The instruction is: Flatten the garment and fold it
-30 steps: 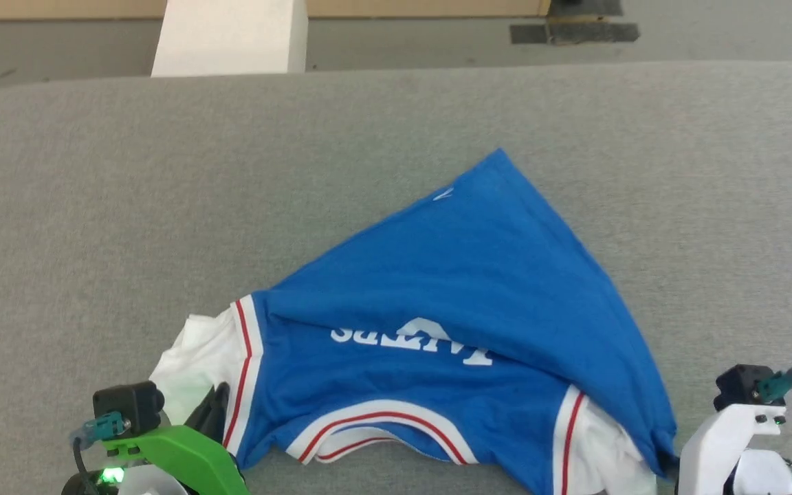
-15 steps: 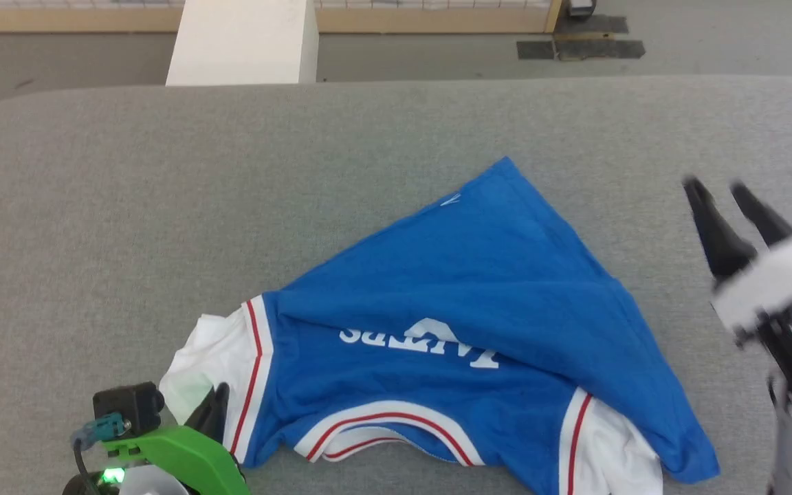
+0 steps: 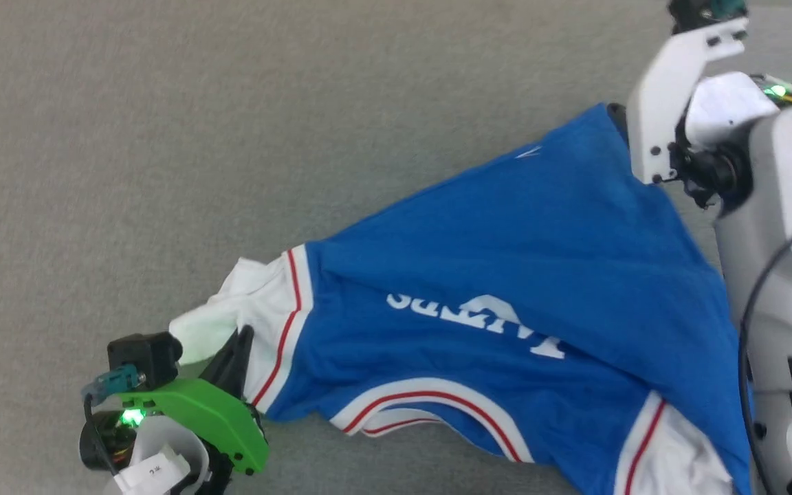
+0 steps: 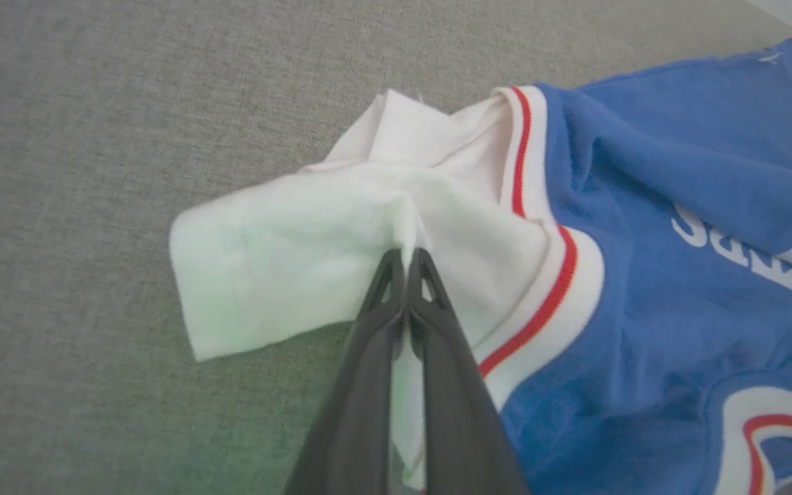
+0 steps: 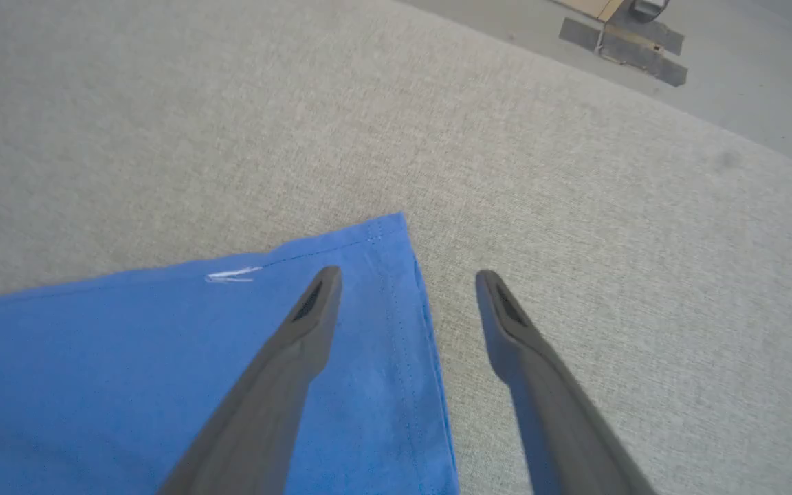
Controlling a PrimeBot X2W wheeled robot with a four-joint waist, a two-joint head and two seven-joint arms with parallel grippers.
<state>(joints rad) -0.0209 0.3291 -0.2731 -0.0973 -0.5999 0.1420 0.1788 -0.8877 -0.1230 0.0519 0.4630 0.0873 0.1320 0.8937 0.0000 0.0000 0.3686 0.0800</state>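
Note:
The royal-blue garment [image 3: 506,247] lies crumpled on the grey table, its white lettering upside down to me. Its white sleeve [image 4: 286,247] with red-and-white trim points to the left. My left gripper [image 4: 406,256] is shut on a fold of that sleeve, and it appears at the lower left of the head view [image 3: 238,344]. My right gripper [image 5: 406,275] is open over the garment's far blue corner [image 5: 368,275]. One finger hovers above the cloth, the other above bare table beside the hem. The number 3 is hidden.
The grey fabric-covered table [image 3: 162,137] spreads wide to the left and beyond the garment. My pale right forearm [image 3: 774,227] stands along the garment's right side. Past the table's far edge lies floor with dark patches [image 5: 619,41].
The head camera has tilted down and closer. My right arm swung from the right side up to the garment's far corner, fingers now open. The left gripper keeps its hold on the sleeve.

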